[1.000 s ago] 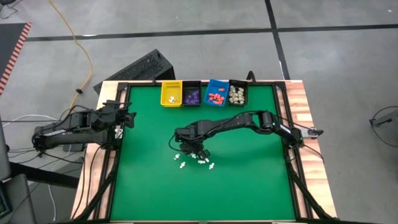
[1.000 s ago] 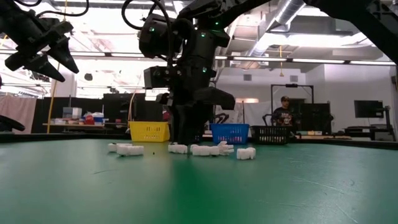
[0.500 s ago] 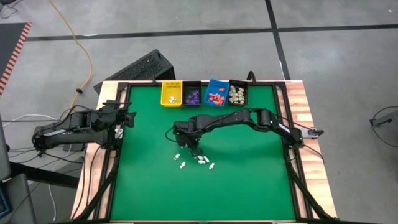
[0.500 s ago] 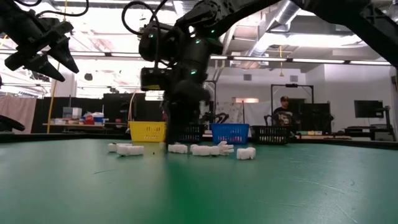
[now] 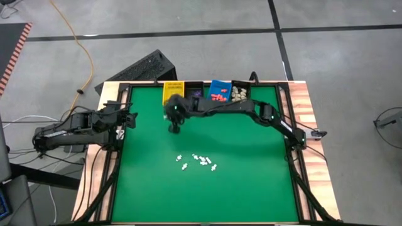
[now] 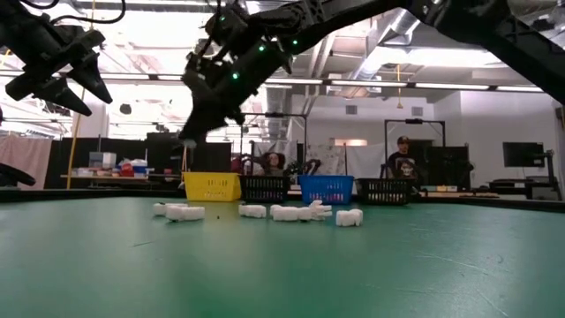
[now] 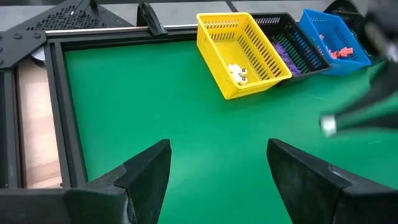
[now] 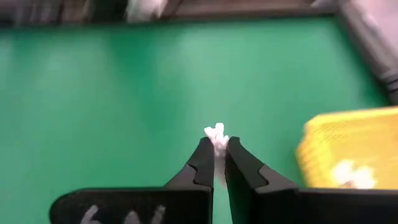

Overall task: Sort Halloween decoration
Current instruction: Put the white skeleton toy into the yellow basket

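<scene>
My right gripper [image 8: 217,158] is shut on one small white Halloween decoration piece [image 8: 216,137] and hangs in the air over the green table, just short of the yellow bin [image 5: 173,93]. Several more white pieces [image 5: 196,161] lie on the mat in a loose cluster at mid-table. The yellow bin holds a few white pieces [image 7: 237,73]. My left gripper [image 7: 217,168] stands open and holds nothing above the table's left edge. My right gripper pinches the white piece [image 8: 217,144] between its two fingertips [image 8: 203,160], and the piece's end sticks out past the tips. The fingers slant down toward the table's left. The piece is lifted clear of the mat [image 7: 328,125].
Four bins stand in a row at the far edge: yellow, a black bin [image 5: 193,93] with purple pieces, a blue bin [image 5: 218,91] with red pieces, and a black bin [image 5: 239,94] with cream pieces. A person [image 6: 404,159] is in the room beyond the table.
My right gripper has risen from the cluster of white pieces and swung toward the table's far left, toward the yellow bin, tipping from pointing down to a slant. It carries one white piece with it, lifted clear. The other white pieces lie where they were.
</scene>
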`<state>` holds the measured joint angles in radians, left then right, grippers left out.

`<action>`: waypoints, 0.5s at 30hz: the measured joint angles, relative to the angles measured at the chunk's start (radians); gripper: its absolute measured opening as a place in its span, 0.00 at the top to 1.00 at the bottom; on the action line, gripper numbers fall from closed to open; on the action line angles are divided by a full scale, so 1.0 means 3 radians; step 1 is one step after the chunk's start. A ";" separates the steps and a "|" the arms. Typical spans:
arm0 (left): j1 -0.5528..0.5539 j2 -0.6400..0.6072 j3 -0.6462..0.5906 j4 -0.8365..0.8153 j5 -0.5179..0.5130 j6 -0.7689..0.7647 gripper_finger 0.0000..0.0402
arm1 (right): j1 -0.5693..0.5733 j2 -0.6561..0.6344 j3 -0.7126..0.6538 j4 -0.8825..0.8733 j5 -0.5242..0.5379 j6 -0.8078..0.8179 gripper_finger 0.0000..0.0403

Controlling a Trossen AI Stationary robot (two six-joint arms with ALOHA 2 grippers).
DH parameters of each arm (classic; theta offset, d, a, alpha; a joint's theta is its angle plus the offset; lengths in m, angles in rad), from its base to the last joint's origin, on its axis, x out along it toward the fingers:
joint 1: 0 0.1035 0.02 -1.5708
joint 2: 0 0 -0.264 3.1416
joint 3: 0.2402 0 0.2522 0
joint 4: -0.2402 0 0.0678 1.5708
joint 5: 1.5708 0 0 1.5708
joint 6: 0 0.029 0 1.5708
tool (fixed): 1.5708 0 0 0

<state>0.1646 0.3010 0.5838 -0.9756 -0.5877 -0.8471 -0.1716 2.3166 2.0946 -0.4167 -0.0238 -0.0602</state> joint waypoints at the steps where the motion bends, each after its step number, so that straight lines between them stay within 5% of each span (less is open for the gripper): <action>1: -0.0001 0.0000 0.0000 0.0000 0.0000 0.0000 0.36 | -0.0033 -0.0002 0.0040 0.0085 0.0000 0.0076 0.90; 15: 0.0000 0.0000 0.0000 -0.0017 -0.0003 0.0003 0.36 | -0.0423 -0.0016 0.0363 0.0440 0.0460 0.0272 0.90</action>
<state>0.1646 0.3011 0.5838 -0.9807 -0.5884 -0.8460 -0.2984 2.3119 2.2036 -0.2848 0.1142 0.0214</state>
